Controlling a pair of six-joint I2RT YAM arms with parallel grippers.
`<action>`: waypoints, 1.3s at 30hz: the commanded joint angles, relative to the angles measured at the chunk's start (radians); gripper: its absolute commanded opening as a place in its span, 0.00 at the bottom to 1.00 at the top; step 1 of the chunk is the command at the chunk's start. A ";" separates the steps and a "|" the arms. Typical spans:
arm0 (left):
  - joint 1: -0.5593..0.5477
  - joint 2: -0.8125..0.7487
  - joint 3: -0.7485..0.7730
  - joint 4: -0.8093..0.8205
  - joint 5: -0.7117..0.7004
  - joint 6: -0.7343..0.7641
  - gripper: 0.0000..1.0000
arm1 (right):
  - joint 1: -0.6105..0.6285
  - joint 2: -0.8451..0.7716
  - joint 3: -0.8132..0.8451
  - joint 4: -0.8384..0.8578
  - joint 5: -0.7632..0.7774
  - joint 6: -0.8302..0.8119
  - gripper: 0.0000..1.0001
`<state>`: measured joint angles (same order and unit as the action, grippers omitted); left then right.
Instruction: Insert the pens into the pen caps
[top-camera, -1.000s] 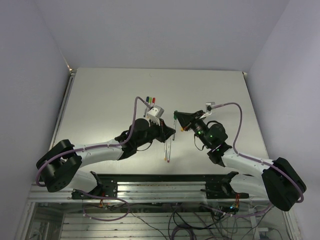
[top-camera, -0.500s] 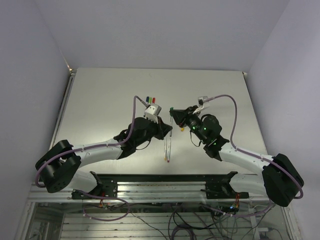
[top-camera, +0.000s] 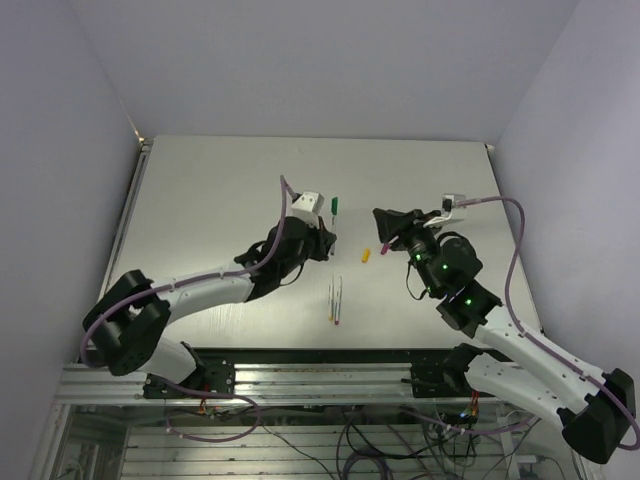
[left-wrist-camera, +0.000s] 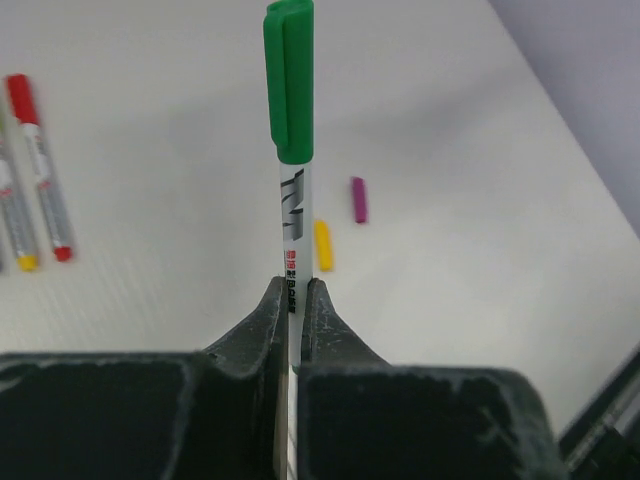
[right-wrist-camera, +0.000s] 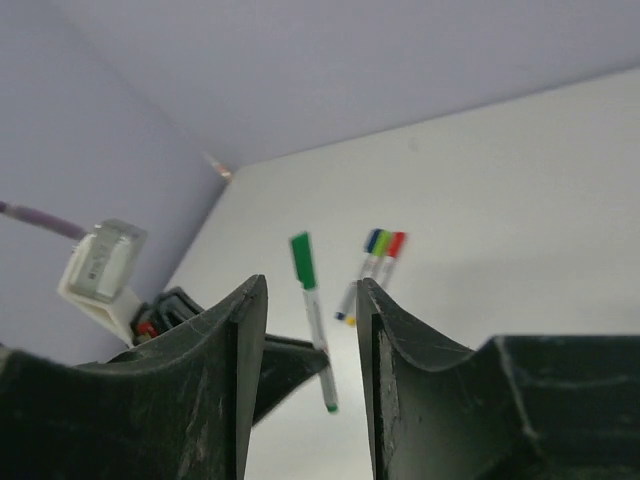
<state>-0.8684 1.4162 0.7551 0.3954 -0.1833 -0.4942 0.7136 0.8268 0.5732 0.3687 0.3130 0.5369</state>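
Observation:
My left gripper (left-wrist-camera: 295, 287) (top-camera: 326, 243) is shut on a white-grey pen (left-wrist-camera: 297, 215) (top-camera: 335, 206) whose tip wears the green cap (left-wrist-camera: 289, 80). The pen sticks out past the fingers, above the table. My right gripper (right-wrist-camera: 310, 283) (top-camera: 382, 222) stands open to the right of it with nothing between its fingers, and the held pen (right-wrist-camera: 318, 330) shows through the gap. A loose yellow cap (top-camera: 366, 254) (left-wrist-camera: 322, 245) and a purple cap (left-wrist-camera: 358, 200) lie on the table. Two more pens (top-camera: 334, 299) lie side by side nearer the bases.
Three pens with blue, light-green and red caps (right-wrist-camera: 385, 245) lie together on the far part of the white table (top-camera: 200, 200). A red-capped pen (left-wrist-camera: 40, 170) and another beside it sit at the left edge of the left wrist view.
My right gripper has opened and drawn back to the right, leaving the green cap on the pen. The left gripper has swung the capped pen away towards the far side.

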 joint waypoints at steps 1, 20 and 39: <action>0.061 0.102 0.136 -0.168 -0.075 0.047 0.07 | 0.000 -0.003 0.063 -0.348 0.253 0.104 0.41; 0.171 0.566 0.615 -0.510 -0.114 0.140 0.07 | -0.082 0.171 0.113 -0.554 0.208 0.196 0.42; 0.224 0.733 0.740 -0.554 -0.100 0.112 0.07 | -0.104 0.184 0.076 -0.495 0.159 0.195 0.42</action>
<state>-0.6510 2.1162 1.4620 -0.1333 -0.2813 -0.3740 0.6151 1.0069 0.6617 -0.1543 0.4744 0.7223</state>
